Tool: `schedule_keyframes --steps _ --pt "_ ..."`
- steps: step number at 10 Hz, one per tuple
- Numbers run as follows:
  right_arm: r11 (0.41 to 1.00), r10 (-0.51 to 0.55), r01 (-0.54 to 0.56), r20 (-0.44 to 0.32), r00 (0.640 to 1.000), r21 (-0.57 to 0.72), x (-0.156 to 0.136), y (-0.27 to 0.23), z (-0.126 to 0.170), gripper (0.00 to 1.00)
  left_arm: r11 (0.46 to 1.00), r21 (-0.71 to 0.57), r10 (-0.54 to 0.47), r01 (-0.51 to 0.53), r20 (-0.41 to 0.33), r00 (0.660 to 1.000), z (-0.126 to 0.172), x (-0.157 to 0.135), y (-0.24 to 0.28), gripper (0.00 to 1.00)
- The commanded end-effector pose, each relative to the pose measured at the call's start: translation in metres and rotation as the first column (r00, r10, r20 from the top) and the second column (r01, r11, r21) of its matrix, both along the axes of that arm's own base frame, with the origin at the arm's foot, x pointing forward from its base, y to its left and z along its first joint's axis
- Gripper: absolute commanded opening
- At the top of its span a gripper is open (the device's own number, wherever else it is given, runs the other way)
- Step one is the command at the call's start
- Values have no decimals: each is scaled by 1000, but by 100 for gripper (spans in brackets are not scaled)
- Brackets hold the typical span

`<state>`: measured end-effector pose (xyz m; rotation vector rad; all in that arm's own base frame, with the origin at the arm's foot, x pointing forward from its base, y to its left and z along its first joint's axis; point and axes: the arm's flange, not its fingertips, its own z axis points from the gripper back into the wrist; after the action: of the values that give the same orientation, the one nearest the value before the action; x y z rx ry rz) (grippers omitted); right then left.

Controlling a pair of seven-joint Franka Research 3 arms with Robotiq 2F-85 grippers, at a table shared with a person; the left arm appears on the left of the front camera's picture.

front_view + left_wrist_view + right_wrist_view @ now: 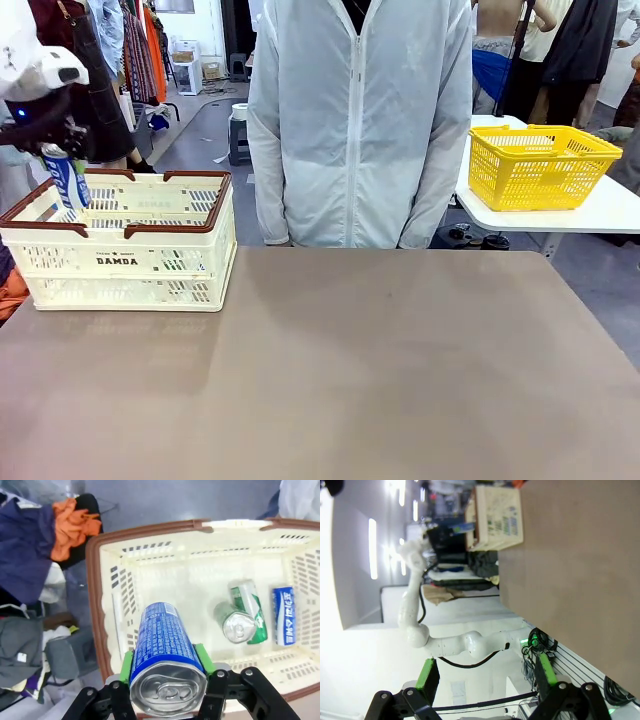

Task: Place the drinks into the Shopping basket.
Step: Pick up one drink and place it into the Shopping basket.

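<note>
The left gripper [167, 680] has its green pads clamped on either side of a blue can [165, 650], silver top facing the wrist camera, lettering running down the side. From the front, that left gripper [62, 150] hangs over the near-left corner of the cream basket [130, 262], and the blue can [68, 180] stands upright with its lower end already below the brown rim. Held by the upper body like that, the can can go straight down without catching the wall.

Look inside the basket [150, 565] from the wrist: a green can [250, 610] lies on its side on the floor, a second green can [234, 624] touches it with its top turned towards the camera, and a blue-and-white can [285, 615] lies just beside them by the right-hand wall. The corner under the held can is bare, so there's room to land.

Over on the other side, the right gripper [485, 680] is spread wide with nothing between its pads, parked off the table edge, out of the way.

I'd call this the closing stretch: lower, let go. The risk is the can tipping over on release.
</note>
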<state>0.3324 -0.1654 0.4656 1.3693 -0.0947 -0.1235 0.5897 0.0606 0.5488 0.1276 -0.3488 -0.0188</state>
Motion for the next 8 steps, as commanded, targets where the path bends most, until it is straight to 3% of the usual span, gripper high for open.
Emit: schedule_keyframes --steps 1,3,4,8 --pt "1000 5 -5 -16 1000 1 -1 0 4 100 999 -33 -28 28 7 1000 2 4 10 0" --pt "1000 5 -5 -16 1000 1 -1 0 4 100 989 -147 -7 1 -41 999 -12 6 14 0" --pt "1000 5 -5 -16 1000 1 -1 0 4 100 1000 -30 -9 8 -24 1000 -17 6 4 0" --pt "1000 5 -5 -16 1000 1 -1 0 4 100 998 -57 -18 15 -42 999 -24 7 5 0"
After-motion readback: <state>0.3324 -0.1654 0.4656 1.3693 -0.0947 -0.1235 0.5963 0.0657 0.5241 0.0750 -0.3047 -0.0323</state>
